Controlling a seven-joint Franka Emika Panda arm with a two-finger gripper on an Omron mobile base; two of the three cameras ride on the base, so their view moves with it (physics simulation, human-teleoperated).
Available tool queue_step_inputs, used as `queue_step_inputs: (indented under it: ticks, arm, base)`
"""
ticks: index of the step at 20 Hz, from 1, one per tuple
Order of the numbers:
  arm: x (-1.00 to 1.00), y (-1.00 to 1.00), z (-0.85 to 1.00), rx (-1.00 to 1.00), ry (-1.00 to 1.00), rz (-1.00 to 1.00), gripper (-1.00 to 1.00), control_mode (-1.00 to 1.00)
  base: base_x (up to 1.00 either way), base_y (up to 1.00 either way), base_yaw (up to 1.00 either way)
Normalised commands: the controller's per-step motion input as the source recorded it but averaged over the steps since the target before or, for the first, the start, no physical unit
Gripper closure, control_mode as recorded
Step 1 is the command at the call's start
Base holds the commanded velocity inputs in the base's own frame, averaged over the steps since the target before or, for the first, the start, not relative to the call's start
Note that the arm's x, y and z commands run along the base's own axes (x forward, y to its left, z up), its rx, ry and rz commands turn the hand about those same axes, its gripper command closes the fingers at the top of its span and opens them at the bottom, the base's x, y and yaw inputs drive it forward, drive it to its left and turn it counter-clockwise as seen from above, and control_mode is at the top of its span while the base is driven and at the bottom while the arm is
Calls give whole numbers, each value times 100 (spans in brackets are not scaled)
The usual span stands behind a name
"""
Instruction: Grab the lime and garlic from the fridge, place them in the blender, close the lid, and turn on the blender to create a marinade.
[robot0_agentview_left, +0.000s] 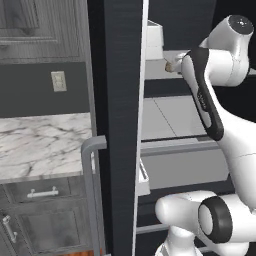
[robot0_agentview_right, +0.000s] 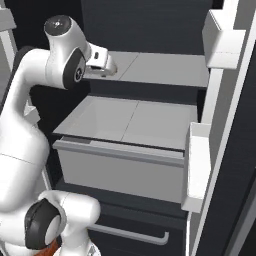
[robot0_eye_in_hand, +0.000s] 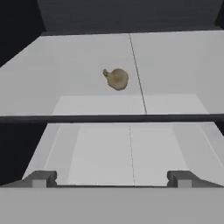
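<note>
The fridge (robot0_agentview_left: 122, 125) stands open, its black door edge-on in the left base view. On its upper pale grey shelf (robot0_agentview_right: 155, 67) lies the garlic (robot0_eye_in_hand: 117, 78), a tan lumpy bulb near the shelf's middle seam; it also peeks out beside the arm as a tan garlic speck (robot0_agentview_left: 170, 65). My gripper (robot0_eye_in_hand: 111, 178) is open and empty, level with the shelf's front edge, a short way from the bulb. In the right base view the gripper (robot0_agentview_right: 111, 67) reaches in from the left over that shelf. The lime, blender and lid are out of view.
Below the upper shelf sits a second pale shelf over a wide grey drawer (robot0_agentview_right: 120, 167). White door bins (robot0_agentview_right: 200, 165) hang on the open right door. A curved grey handle (robot0_agentview_left: 90, 160) is on the left door, with a marble counter (robot0_agentview_left: 40, 142) beyond.
</note>
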Motion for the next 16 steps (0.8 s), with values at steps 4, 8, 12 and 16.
queue_step_inputs:
  ticks: [4, 8, 12, 16]
  arm:
    - [93, 0, -25, 0, 16, 0, -100, -100]
    - [77, -8, -18, 0, 2, 2, -100, -100]
    - [59, -9, -22, 0, 0, 5, -100, -100]
    - [53, -6, -28, 0, 0, 5, -100, -100]
  base:
    - [0, 0, 0]
    - [0, 0, 0]
    - [0, 0, 0]
    - [0, 0, 0]
